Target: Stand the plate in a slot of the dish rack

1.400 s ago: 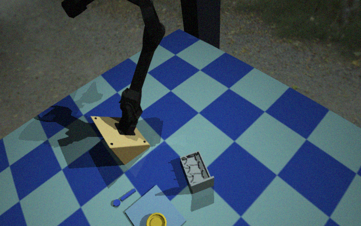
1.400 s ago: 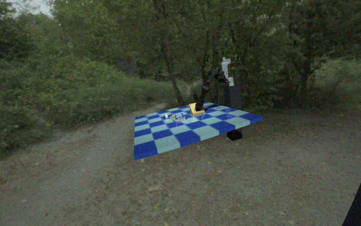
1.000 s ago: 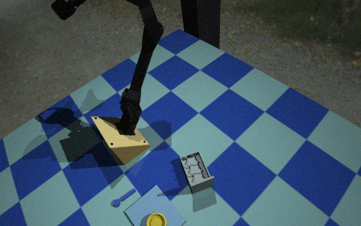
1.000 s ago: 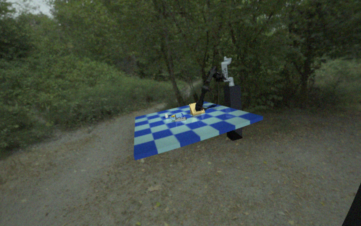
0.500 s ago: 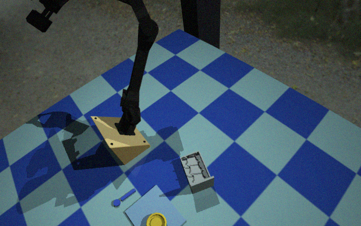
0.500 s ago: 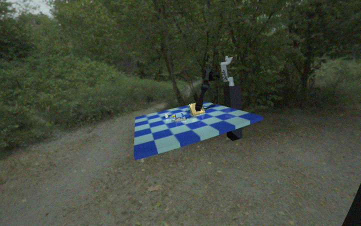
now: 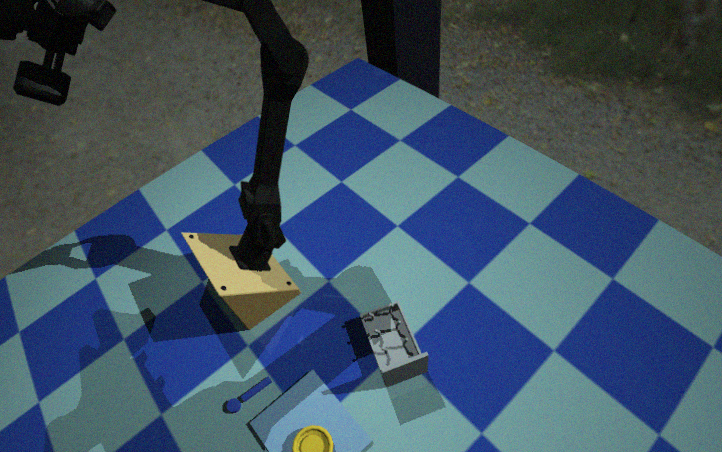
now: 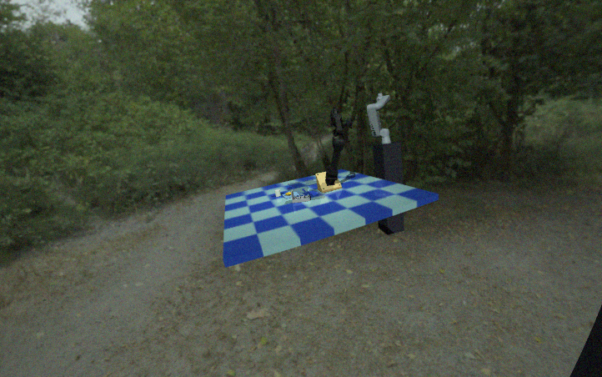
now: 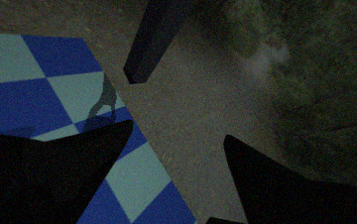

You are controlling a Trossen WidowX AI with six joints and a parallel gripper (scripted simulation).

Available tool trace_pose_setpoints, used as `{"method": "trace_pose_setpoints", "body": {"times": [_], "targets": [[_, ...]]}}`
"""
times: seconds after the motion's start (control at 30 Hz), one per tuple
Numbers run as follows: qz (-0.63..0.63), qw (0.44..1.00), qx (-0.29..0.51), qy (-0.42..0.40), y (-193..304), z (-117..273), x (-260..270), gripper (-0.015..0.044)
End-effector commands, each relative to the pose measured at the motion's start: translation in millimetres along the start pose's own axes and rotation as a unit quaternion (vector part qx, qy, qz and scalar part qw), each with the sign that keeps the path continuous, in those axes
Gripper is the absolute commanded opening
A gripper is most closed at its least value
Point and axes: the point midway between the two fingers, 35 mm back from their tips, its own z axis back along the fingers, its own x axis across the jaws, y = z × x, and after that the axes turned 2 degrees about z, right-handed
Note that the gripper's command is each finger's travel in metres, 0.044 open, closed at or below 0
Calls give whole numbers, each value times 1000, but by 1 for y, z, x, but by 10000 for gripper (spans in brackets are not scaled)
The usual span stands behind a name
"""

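The yellow round plate (image 7: 312, 443) (image 8: 288, 193) lies flat on a light blue board (image 7: 334, 413) at the bottom edge of the top view, partly cut off. The grey dish rack (image 7: 406, 367) (image 8: 300, 199) stands on the checkered table, beyond the board and to its right. No plate shows in the rack. My gripper (image 9: 178, 132) is open with nothing between its fingers. The arm is folded up high, and its hand hangs at the upper left of the top view, far from the plate and rack. Neither of these shows in the wrist view.
The arm's wooden wedge base (image 7: 255, 285) (image 8: 323, 183) stands behind the board. A blue spoon-like tool (image 7: 232, 405) lies left of the board. A small white object (image 8: 278, 193) stands near the plate. A dark pedestal (image 7: 415, 42) (image 8: 393, 178) with a white arm (image 8: 375, 118) stands behind the table.
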Motion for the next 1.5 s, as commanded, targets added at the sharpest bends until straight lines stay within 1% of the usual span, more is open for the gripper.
{"method": "trace_pose_setpoints", "body": {"times": [0.0, 0.33, 0.7, 1.1, 1.47], "targets": [[58, 997, -27, -45, -16, 14, 34, 400], [189, 969, -79, -140, -36, 54, 115, 400], [333, 904, -123, -237, -34, 105, 203, 400], [472, 808, -151, -320, -1, 166, 289, 400], [568, 722, -152, -365, 44, 208, 346, 400]]}}
